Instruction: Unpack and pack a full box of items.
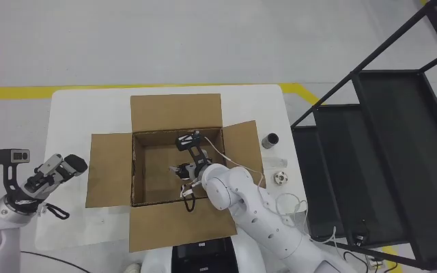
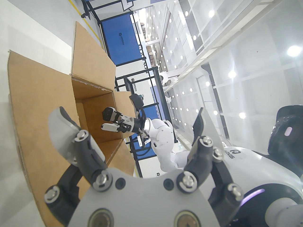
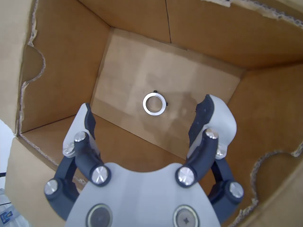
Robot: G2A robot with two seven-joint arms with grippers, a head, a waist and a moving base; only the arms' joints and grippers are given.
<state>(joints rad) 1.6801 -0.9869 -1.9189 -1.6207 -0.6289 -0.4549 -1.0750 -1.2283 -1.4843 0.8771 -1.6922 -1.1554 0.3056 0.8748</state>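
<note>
Right pincer [image 3: 146,103], spread wide, hangs over metal ring [image 3: 154,103] in box [image 3: 142,8].

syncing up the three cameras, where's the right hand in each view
top view: the right hand is within the box opening, near the middle.
left wrist view: the right hand shows farther off, at the box's open top.
right wrist view: the right hand is up close, open above a metal ring on the box floor.
shared landmark: the box, flaps folded out.
</note>
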